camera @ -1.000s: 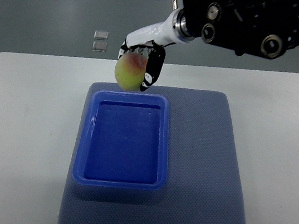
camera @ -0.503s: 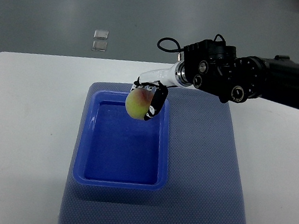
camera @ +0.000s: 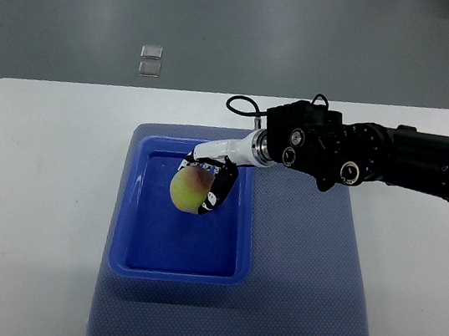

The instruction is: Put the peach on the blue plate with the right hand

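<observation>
A yellow-green peach with a red blush (camera: pixel 186 189) is held in my right hand (camera: pixel 203 186), whose fingers are curled around it. The hand and peach are over the upper middle of the blue rectangular plate (camera: pixel 126 229), low above or at its floor; I cannot tell if the peach touches it. The black right arm (camera: pixel 378 155) comes in from the right edge. The left arm is out of view.
The plate sits on a blue-grey mat (camera: pixel 303 264) on a white table (camera: pixel 37 174). Two small clear squares (camera: pixel 149 60) lie on the grey floor beyond the table's far edge.
My right hand has carried the peach from above the plate's far rim down and towards me, into the plate's upper middle. The arm has lowered with it.
</observation>
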Controlling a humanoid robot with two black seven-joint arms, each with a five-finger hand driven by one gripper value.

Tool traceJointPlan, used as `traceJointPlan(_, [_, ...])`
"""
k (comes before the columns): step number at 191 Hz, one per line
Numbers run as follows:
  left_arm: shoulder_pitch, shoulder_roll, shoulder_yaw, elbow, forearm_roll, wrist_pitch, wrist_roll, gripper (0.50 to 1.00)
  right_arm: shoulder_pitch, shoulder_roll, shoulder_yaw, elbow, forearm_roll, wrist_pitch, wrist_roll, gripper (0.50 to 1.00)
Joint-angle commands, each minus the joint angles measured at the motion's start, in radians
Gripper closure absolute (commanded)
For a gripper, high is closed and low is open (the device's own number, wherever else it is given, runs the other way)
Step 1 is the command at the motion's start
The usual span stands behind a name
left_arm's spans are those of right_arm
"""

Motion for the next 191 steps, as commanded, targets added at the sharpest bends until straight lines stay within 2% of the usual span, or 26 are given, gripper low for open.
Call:
traceJointPlan(1, [0.0,0.0,0.0,0.0,0.001,0.0,0.0,0.5,-0.02,0.0,0.0,0.001,-0.005,-0.011,0.001,0.922])
traceJointPlan(9, [0.0,0.0,0.0,0.0,0.001,0.0,-0.001,0.5,-0.028,0.0,0.0,0.001,-0.01,-0.011,0.001,0.887])
traceJointPlan(14, [0.0,0.0,0.0,0.0,0.001,0.0,0.0,0.5,-0.032,0.0,0.0,0.001,-0.016,-0.012,0.002,0.834])
traceJointPlan(24, [0.0,0.0,0.0,0.0,0.001,0.0,0.0,0.5,-0.032,0.0,0.0,0.001,-0.016,-0.012,0.002,0.834])
traceJointPlan(25, [0.0,0.0,0.0,0.0,0.001,0.0,0.0,0.5,-0.035,0.0,0.0,0.001,-0.023,-0.011,0.002,0.739])
traceJointPlan(29, [0.0,0.0,0.0,0.0,0.001,0.0,0.0,0.5,-0.036,0.0,0.002,0.001,-0.023,-0.011,0.002,0.709])
traceJointPlan(39, [0.0,0.0,0.0,0.0,0.001,0.0,-0.001,0.5,-0.036,0.0,0.002,0.001,-0.023,-0.011,0.004,0.675])
traceJointPlan(51, [-0.001,0.0,0.0,0.0,0.001,0.0,-0.001,0.5,-0.035,0.0,0.002,0.001,-0.023,-0.011,0.004,0.673])
traceJointPlan(52, [0.0,0.0,0.0,0.0,0.001,0.0,0.0,0.5,-0.035,0.0,0.003,-0.001,-0.023,-0.011,0.004,0.636])
traceJointPlan(74, [0.0,0.0,0.001,0.0,0.001,0.0,0.0,0.5,-0.034,0.0,0.005,-0.001,-0.023,-0.009,0.004,0.57])
traceJointPlan(115, [0.0,0.0,0.001,0.0,0.001,0.0,0.0,0.5,-0.026,0.0,0.077,-0.001,-0.019,0.004,0.004,0.568])
traceJointPlan(165, [0.0,0.0,0.001,0.01,0.0,0.0,0.0,0.5,0.052,0.0,0.235,-0.001,-0.003,0.023,0.004,0.568])
traceJointPlan(176, [0.0,0.0,0.001,0.014,-0.002,0.0,0.0,0.5,0.057,0.0,0.345,-0.001,0.001,0.02,0.005,0.568])
traceJointPlan(185, [0.0,0.0,0.001,0.014,-0.002,0.0,0.0,0.5,0.057,0.0,0.345,-0.001,0.001,0.02,0.005,0.568])
traceJointPlan(186, [0.0,0.0,0.001,0.014,-0.002,0.002,0.0,0.5,0.043,0.0,0.429,-0.001,0.026,0.018,0.004,0.568])
traceJointPlan(191, [0.0,0.0,0.001,0.014,-0.002,0.002,0.0,0.5,0.034,-0.02,0.471,-0.001,0.043,0.015,0.004,0.568])
